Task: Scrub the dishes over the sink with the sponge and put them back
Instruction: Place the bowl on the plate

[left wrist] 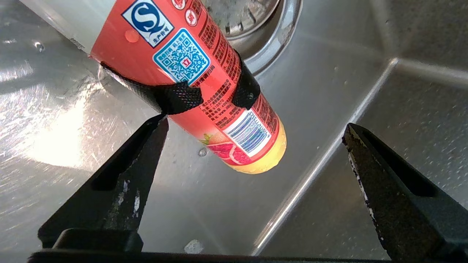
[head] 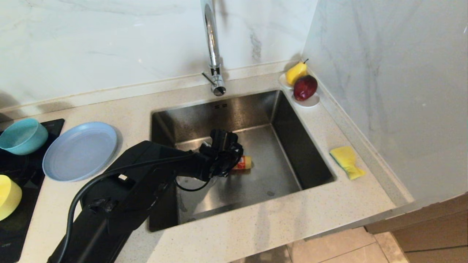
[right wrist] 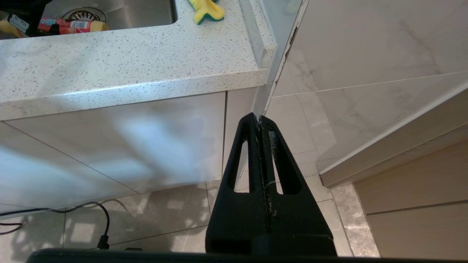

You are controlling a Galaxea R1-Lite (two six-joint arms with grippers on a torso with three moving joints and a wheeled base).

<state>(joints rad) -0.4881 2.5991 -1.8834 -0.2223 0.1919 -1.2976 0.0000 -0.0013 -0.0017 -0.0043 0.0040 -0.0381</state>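
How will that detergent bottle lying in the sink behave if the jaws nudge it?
The detergent bottle lies on its round side, so it probably rolls. The sink floor looks smooth, droplets nearby: likely slippery.

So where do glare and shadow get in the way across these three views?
Head view: the black left arm hides part of the square stainless steel sink floor. Left wrist view: a bright glare patch whitens the basin floor beside the open left gripper, while the orange yellow-capped detergent bottle reads sharp. Right wrist view: soft blotchy reflections on the white cabinet front; the shut right gripper is crisp.
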